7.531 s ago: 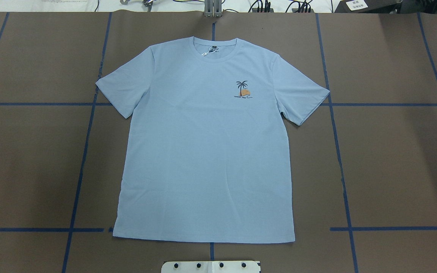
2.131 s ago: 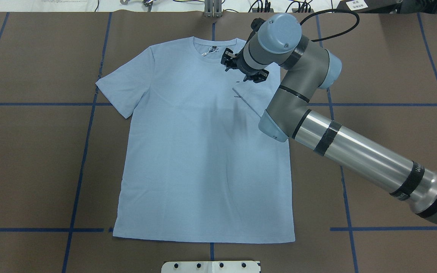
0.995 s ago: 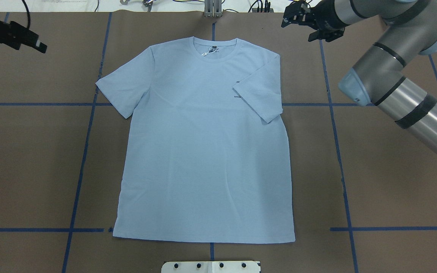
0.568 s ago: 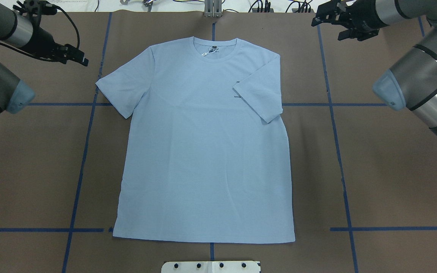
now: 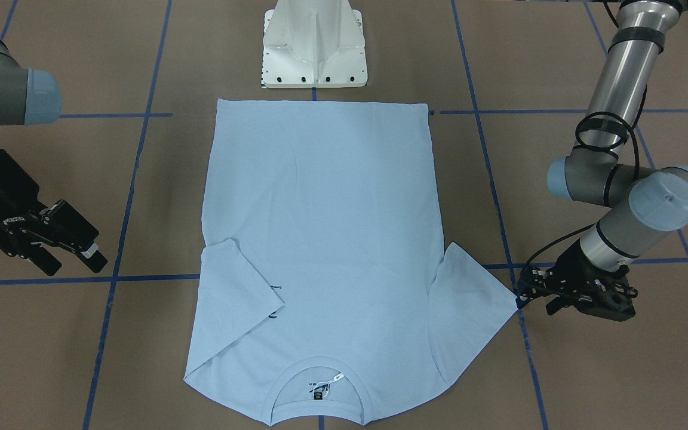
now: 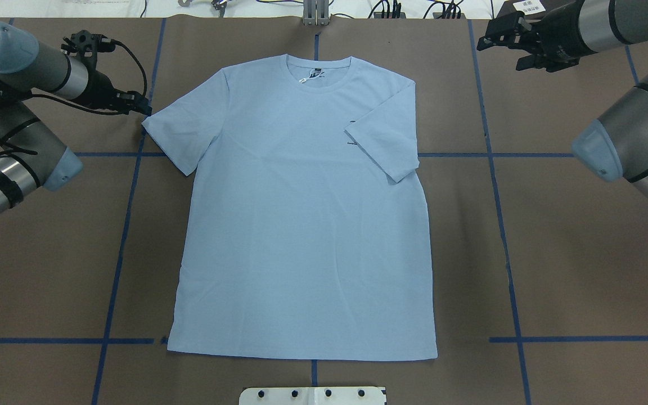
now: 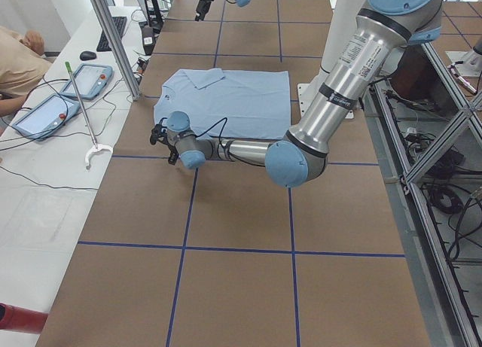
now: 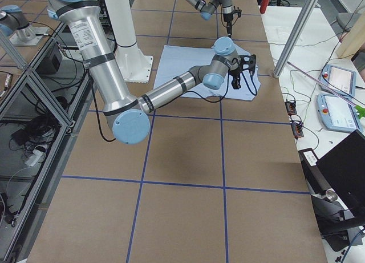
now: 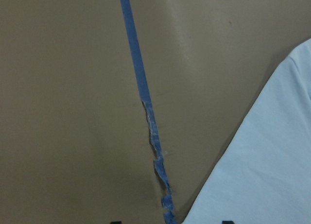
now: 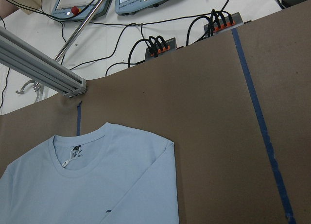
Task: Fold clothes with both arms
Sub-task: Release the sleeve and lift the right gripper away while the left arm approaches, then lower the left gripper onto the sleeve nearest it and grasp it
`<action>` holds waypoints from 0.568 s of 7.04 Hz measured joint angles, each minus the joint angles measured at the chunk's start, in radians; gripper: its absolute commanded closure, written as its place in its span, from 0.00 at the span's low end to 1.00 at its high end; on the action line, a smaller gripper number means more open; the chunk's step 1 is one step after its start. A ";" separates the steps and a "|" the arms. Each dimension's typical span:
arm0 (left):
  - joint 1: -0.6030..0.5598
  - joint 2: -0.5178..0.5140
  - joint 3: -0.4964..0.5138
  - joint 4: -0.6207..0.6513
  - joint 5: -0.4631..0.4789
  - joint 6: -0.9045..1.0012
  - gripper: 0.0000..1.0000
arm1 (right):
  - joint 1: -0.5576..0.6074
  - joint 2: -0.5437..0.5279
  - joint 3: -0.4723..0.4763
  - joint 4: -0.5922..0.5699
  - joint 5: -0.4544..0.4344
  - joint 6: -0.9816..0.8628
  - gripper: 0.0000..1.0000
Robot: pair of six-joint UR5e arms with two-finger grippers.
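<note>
The light blue T-shirt (image 6: 301, 225) lies flat on the brown table, collar (image 6: 318, 73) at the far side. Its right sleeve (image 6: 383, 146) is folded in over the chest and hides most of the print. The left sleeve (image 6: 180, 132) lies spread out. My left gripper (image 6: 143, 108) is open, low at that sleeve's outer corner; it also shows in the front-facing view (image 5: 522, 294). The left wrist view shows the sleeve edge (image 9: 272, 161) between the finger ends. My right gripper (image 6: 498, 52) is open and empty, far right of the shirt, raised.
The white pedestal base (image 5: 314, 48) stands just in front of the shirt's hem. Blue tape lines (image 6: 127, 214) cross the table. An aluminium post (image 6: 315, 14) and cable boxes (image 10: 158, 46) sit at the far edge. Teach pendants (image 7: 45, 110) lie on the side bench.
The right gripper folded the right sleeve inward, let go and drew back to the far right. The left arm came in and moved down to the left sleeve's corner.
</note>
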 measured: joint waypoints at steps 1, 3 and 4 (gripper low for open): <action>0.003 -0.006 0.007 0.000 0.001 -0.001 0.41 | -0.002 0.000 -0.001 0.000 -0.001 0.000 0.00; 0.007 -0.016 0.009 -0.001 0.000 -0.002 0.45 | -0.005 0.002 0.002 0.000 0.001 0.002 0.00; 0.009 -0.017 0.008 -0.001 0.000 -0.002 0.45 | -0.006 0.002 0.003 0.000 0.002 0.004 0.00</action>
